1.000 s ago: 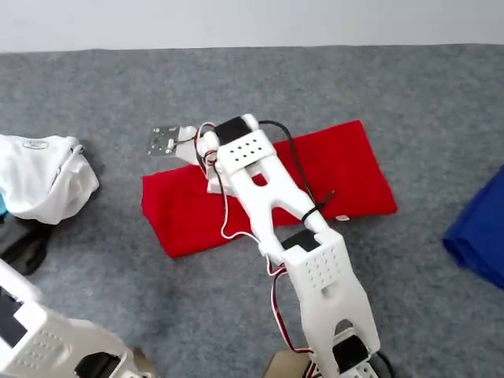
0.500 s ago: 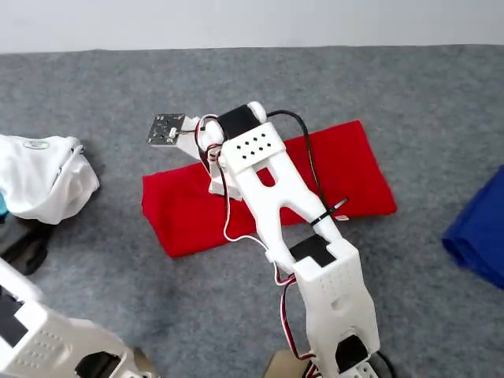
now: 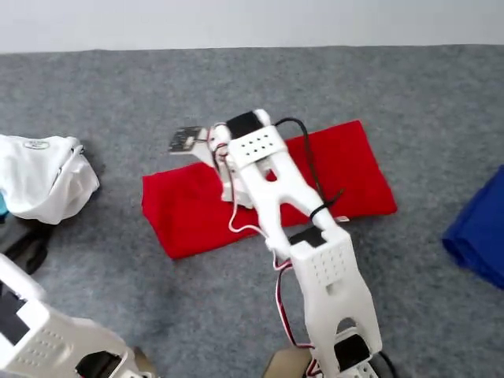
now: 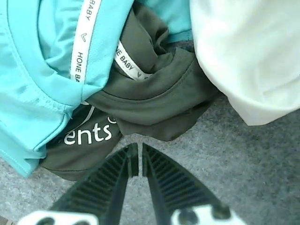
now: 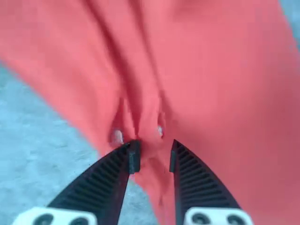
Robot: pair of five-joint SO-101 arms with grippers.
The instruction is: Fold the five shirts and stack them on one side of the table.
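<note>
Between the right gripper's (image 5: 153,155) black ribbed fingers (image 5: 123,174) stands a raised ridge of the red shirt (image 5: 211,70). The jaws are drawn in to a narrow gap with that fold pinched between them, and creases run away from the tips into the cloth beyond. To one side of the fingers the shirt's edge gives way to the grey table (image 5: 33,140). From the high view the red shirt (image 3: 354,169) lies folded into a long band on the table (image 3: 118,87). The right arm (image 3: 315,264) reaches across the band, its wrist over the shirt's far long edge (the fingertips themselves are hidden under the wrist there). Well off to the arm's left lies a crumpled white shirt (image 3: 43,177), and well off to its right a blue shirt (image 3: 480,228) sits at the table's edge. The left gripper (image 4: 136,157) has its fingers brought almost together, only a thin slit between them, and holds nothing. Its tips hover over bare table just short of a rumpled dark shirt (image 4: 150,101). A teal shirt (image 4: 42,61) overlaps the dark one on one side, and the white shirt (image 4: 248,51) lies against it on the other.
</note>
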